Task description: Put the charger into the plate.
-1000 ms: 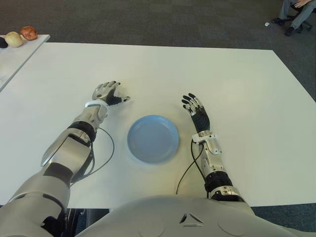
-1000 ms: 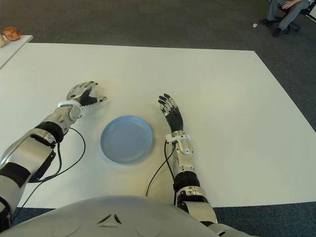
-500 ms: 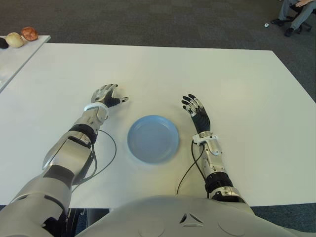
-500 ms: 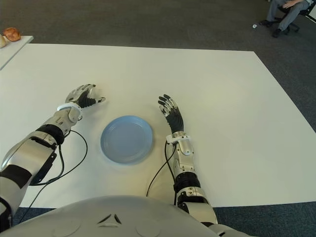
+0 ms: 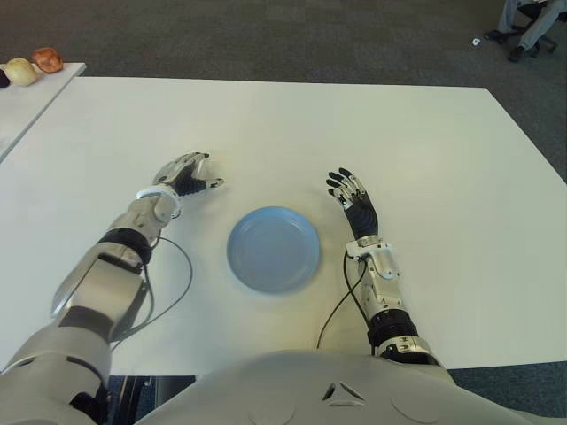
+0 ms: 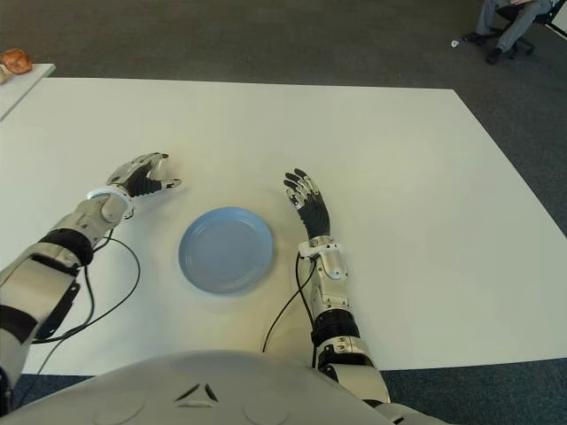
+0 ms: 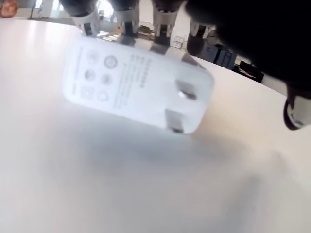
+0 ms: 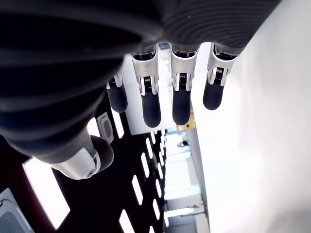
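Left hand [image 5: 184, 172] open over white charger [image 7: 137, 85] on table [image 5: 425, 142], left of blue plate [image 5: 273, 250].

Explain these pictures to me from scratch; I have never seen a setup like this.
This is a humanoid robot with two arms, each ending in a robot hand with several fingers. The two wide pictures come from a camera on its head, looking down at a white table. The two close-up pictures come from cameras on its wrists.

On the table lies an empty blue plate, between the arms. The left robot hand is open over a white charger, which only the left wrist picture shows: the fingertips are at its far edge, but a firm grasp cannot be confirmed. The right robot hand shows to the right of the plate, fingers spread, holding nothing. A side table at the far left carries a few small round items.
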Motion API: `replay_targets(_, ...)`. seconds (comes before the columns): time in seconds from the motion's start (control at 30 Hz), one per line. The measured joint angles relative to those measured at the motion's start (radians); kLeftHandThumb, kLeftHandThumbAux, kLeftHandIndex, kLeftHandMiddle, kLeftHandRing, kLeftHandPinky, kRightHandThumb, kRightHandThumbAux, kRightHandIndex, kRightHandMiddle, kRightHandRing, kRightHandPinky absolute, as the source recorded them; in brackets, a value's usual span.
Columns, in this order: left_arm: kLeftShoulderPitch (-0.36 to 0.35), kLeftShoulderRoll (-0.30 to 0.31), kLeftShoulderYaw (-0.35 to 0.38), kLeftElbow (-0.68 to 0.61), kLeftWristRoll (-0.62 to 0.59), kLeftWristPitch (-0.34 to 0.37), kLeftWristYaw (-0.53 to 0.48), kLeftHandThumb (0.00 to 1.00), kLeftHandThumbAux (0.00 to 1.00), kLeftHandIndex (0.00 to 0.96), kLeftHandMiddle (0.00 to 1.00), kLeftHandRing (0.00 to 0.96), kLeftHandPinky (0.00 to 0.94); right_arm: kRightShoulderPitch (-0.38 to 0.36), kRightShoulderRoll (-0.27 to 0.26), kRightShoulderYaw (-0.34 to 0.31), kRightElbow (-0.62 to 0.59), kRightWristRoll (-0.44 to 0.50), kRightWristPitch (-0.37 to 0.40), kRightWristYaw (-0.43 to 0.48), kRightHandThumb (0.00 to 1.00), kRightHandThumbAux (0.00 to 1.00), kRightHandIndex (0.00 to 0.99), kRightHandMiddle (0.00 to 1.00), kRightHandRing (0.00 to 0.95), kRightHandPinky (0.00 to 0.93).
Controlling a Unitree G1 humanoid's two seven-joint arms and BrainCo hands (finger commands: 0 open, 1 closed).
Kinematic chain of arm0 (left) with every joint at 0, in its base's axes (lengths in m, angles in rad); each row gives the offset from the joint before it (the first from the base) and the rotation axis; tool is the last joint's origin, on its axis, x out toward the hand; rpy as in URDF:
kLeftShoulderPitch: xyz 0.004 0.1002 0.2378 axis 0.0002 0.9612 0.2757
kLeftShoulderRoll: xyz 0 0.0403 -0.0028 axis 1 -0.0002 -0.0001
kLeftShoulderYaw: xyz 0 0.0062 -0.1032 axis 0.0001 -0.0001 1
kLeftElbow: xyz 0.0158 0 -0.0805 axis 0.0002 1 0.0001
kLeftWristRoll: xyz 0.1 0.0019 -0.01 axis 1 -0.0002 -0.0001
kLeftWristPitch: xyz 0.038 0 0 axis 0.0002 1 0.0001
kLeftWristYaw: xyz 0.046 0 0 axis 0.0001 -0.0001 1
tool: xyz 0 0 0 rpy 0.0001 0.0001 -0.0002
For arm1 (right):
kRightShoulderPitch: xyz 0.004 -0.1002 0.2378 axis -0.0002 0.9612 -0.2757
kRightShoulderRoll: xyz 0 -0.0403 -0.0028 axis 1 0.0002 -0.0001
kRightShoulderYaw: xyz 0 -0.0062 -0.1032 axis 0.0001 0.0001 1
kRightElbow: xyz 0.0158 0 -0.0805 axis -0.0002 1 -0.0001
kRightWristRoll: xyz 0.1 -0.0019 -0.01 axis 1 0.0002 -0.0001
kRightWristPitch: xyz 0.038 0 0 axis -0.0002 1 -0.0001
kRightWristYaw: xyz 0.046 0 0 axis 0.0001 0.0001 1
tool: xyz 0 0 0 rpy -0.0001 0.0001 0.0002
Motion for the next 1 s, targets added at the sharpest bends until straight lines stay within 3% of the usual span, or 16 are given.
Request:
replay_targets(0.2,0.092,0.094,0.001,-0.107,-0.004,-0.130,-0.043,0.051,0.367,0.000,0.000,0.000,0.000,0.006,0.001,0.000,-0.005,-0.001,0.001,-0.011,0.000,0.627,0.131,0.221,0.182,0.167)
replay_targets(0.4,0.179,0.183,0.008,-0.204,-0.003,-0.204,-0.046,0.029,0.382,0.000,0.000,0.000,0.000,0.007,0.002,0.002,-0.007,-0.003,0.003,-0.014,0.000,0.621,0.131,0.219,0.182,0.168)
replay_targets(0.67,0.295,0.274,0.027,-0.380,0.001,-0.245,-0.070,0.029,0.424,0.000,0.000,0.000,0.023,0.010,0.001,0.002,-0.012,-0.003,0.006,-0.015,0.000,0.625,0.129,0.220,0.181,0.164)
replay_targets(0.87,0.423,0.364,0.077,-0.587,0.002,-0.306,-0.103,0.056,0.466,0.000,0.000,0.000,0.029,0.009,0.003,0.004,-0.016,-0.003,0.009,-0.019,0.000,0.627,0.129,0.223,0.182,0.163)
replay_targets(1.0,0.472,0.409,0.105,-0.659,0.014,-0.328,-0.103,0.065,0.479,0.000,0.000,0.000,0.027,0.010,0.003,0.004,-0.015,-0.003,0.011,-0.019,0.000,0.624,0.131,0.224,0.183,0.164)
